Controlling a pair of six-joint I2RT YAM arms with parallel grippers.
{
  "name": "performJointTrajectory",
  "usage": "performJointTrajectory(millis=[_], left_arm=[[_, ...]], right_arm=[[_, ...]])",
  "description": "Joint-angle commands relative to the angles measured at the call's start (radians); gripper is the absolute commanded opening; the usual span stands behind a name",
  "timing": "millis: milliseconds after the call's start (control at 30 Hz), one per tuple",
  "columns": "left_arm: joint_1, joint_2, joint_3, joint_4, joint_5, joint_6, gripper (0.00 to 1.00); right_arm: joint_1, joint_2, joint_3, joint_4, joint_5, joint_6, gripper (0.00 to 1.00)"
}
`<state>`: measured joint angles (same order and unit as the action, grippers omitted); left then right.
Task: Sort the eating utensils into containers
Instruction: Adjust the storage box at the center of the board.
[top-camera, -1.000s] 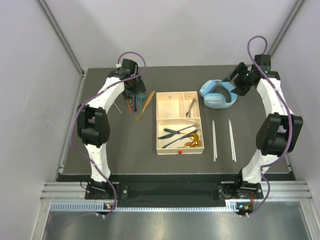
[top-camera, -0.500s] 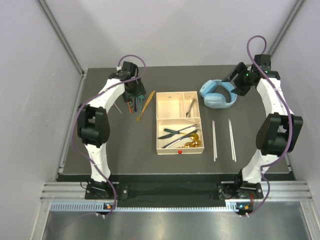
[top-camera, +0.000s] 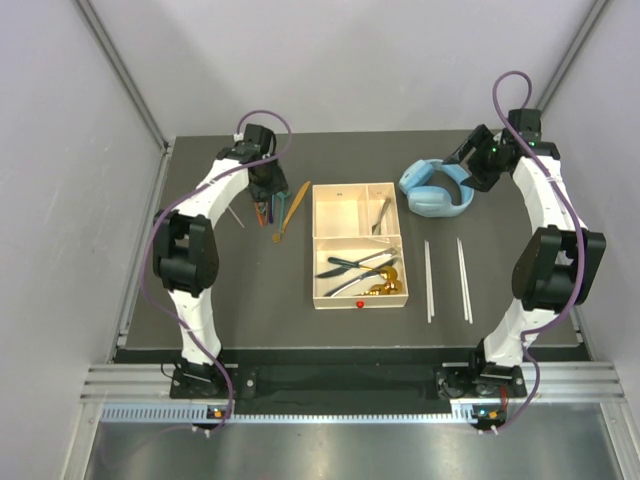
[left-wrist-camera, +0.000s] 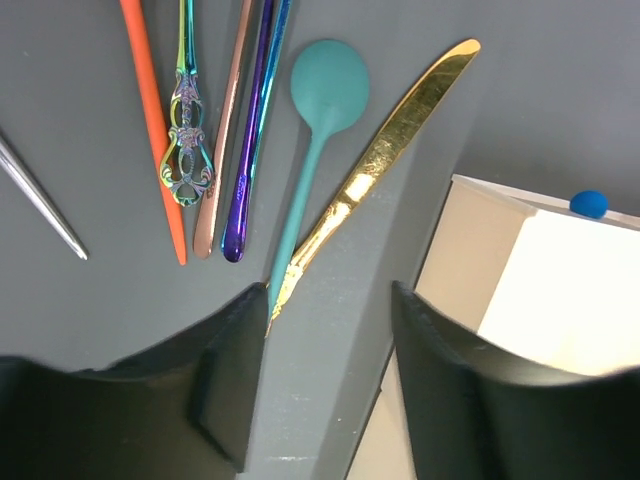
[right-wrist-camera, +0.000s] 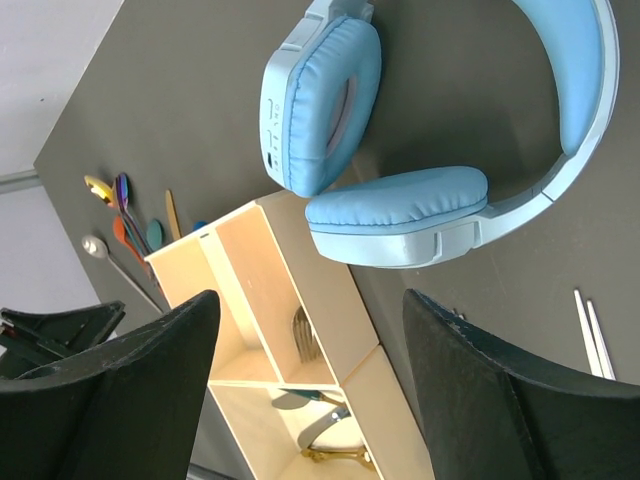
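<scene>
Widest stretch of bare table (top-camera: 250, 300) at lower left of the top view, between tray (top-camera: 314, 250) and left arm. Crowded at upper left: fanned cutlery (top-camera: 268, 208) packed side by side, barely a gap between handles in the left wrist view, with gold knife (left-wrist-camera: 375, 170) slanting nearest the tray. Only a narrow bare strip between that knife and the tray wall, under the left gripper (left-wrist-camera: 328, 295), jaws apart. At upper right, headphones (top-camera: 436, 190) just beside the tray corner, blocking that side below the right gripper (right-wrist-camera: 310, 310), jaws spread wide. Right of the tray, two pairs of chopsticks (top-camera: 429, 282) well apart, with slim lanes on either side. Room inside the tray's upper-left section.
</scene>
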<state>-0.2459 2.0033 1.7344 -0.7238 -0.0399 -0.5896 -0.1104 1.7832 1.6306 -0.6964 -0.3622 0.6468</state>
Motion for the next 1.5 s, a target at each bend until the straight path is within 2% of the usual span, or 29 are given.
performJointTrajectory(millis=[0, 100, 167, 300, 400, 433, 467, 500, 533, 567, 600, 633, 667, 700, 733, 833, 1000, 1033, 1100, 1133, 1200, 1233, 1267, 1300, 1333, 1367, 1400, 1433, 1467], left_arm=[[-0.001, -0.087, -0.013, 0.038, 0.005, 0.01, 0.49], [-0.001, -0.104, -0.035, 0.034, -0.002, 0.01, 0.5], [-0.001, -0.109, -0.049, 0.031, -0.005, 0.008, 0.62], [-0.001, -0.12, -0.058, 0.02, -0.018, 0.01, 0.7], [0.0, -0.121, -0.058, 0.015, -0.029, 0.014, 0.71], [-0.001, -0.121, -0.058, 0.014, -0.037, 0.016, 0.6], [-0.001, -0.12, -0.058, 0.012, -0.04, 0.019, 0.14], [-0.001, -0.117, -0.058, 0.009, -0.047, 0.017, 0.04], [-0.001, -0.113, -0.055, 0.007, -0.052, 0.017, 0.01], [-0.001, -0.109, -0.053, 0.006, -0.051, 0.019, 0.1], [-0.001, -0.1, -0.049, 0.0, -0.049, 0.023, 0.18], [0.0, -0.094, -0.038, -0.005, -0.042, 0.025, 0.31], [-0.001, -0.086, -0.03, -0.008, -0.037, 0.027, 0.53], [-0.001, -0.071, -0.024, -0.012, -0.034, 0.028, 0.55], [-0.001, -0.063, -0.009, -0.022, -0.034, 0.027, 0.56], [-0.001, -0.037, 0.01, -0.035, -0.018, 0.024, 0.59], [-0.001, -0.018, 0.005, -0.046, -0.003, 0.007, 0.73], [-0.001, -0.017, 0.002, -0.043, 0.001, 0.004, 0.79], [-0.003, -0.009, 0.008, -0.045, 0.02, 0.001, 0.8], [-0.003, -0.008, 0.016, -0.045, 0.018, -0.001, 0.72], [-0.001, -0.009, 0.027, -0.043, 0.009, 0.001, 0.41], [-0.001, -0.011, 0.03, -0.042, -0.004, 0.001, 0.3], [-0.001, -0.012, 0.034, -0.042, -0.012, 0.004, 0.2], [-0.001, -0.012, 0.039, -0.043, -0.014, 0.005, 0.22], [-0.001, -0.011, 0.042, -0.045, -0.014, 0.01, 0.31], [-0.001, -0.009, 0.045, -0.049, -0.012, 0.01, 0.54], [-0.001, -0.008, 0.047, -0.055, -0.011, 0.011, 0.64], [-0.001, -0.006, 0.05, -0.058, -0.008, 0.013, 0.68], [-0.001, -0.003, 0.051, -0.062, -0.006, 0.014, 0.71]], right_arm=[[0.014, -0.042, 0.0, 0.028, -0.023, -0.01, 0.74], [0.017, -0.028, 0.009, 0.04, -0.03, -0.003, 0.74], [0.023, -0.024, 0.014, 0.043, -0.032, 0.001, 0.74], [0.028, -0.036, 0.0, 0.041, -0.026, -0.007, 0.74], [0.028, -0.054, -0.024, 0.031, -0.015, -0.018, 0.73], [0.028, -0.059, -0.038, 0.029, -0.011, -0.021, 0.72], [0.028, -0.068, -0.043, 0.029, -0.009, -0.021, 0.68], [0.028, -0.073, -0.048, 0.026, -0.007, -0.022, 0.61], [0.028, -0.082, -0.055, 0.026, -0.004, -0.027, 0.15], [0.028, -0.088, -0.058, 0.023, 0.002, -0.03, 0.08], [0.028, -0.091, -0.061, 0.017, 0.012, -0.033, 0.09], [0.028, -0.099, -0.063, 0.012, 0.017, -0.039, 0.19], [0.028, -0.102, -0.063, 0.006, 0.022, -0.044, 0.26], [0.028, -0.105, -0.066, 0.0, 0.028, -0.047, 0.33], [0.028, -0.107, -0.067, -0.003, 0.031, -0.05, 0.46], [0.028, -0.104, -0.081, -0.005, 0.028, -0.041, 0.59], [0.028, -0.09, -0.126, 0.021, 0.009, -0.015, 0.66], [0.028, -0.076, -0.123, 0.02, 0.006, -0.013, 0.66], [0.028, -0.061, -0.1, 0.014, 0.002, -0.018, 0.66], [0.028, -0.047, -0.091, 0.012, 0.003, -0.022, 0.53], [0.028, -0.038, -0.063, 0.014, 0.002, -0.024, 0.14], [0.028, -0.033, -0.055, 0.017, 0.002, -0.024, 0.0], [0.028, -0.028, -0.048, 0.02, 0.002, -0.024, 0.01], [0.028, -0.024, -0.032, 0.017, 0.0, -0.027, 0.04], [0.028, -0.018, -0.029, 0.018, -0.001, -0.024, 0.25], [0.028, -0.015, -0.028, 0.023, -0.003, -0.022, 0.38], [0.028, -0.016, -0.031, 0.024, -0.006, -0.021, 0.45], [0.028, -0.016, -0.035, 0.028, -0.009, -0.021, 0.58], [0.028, -0.016, -0.04, 0.028, -0.014, -0.018, 0.61]])
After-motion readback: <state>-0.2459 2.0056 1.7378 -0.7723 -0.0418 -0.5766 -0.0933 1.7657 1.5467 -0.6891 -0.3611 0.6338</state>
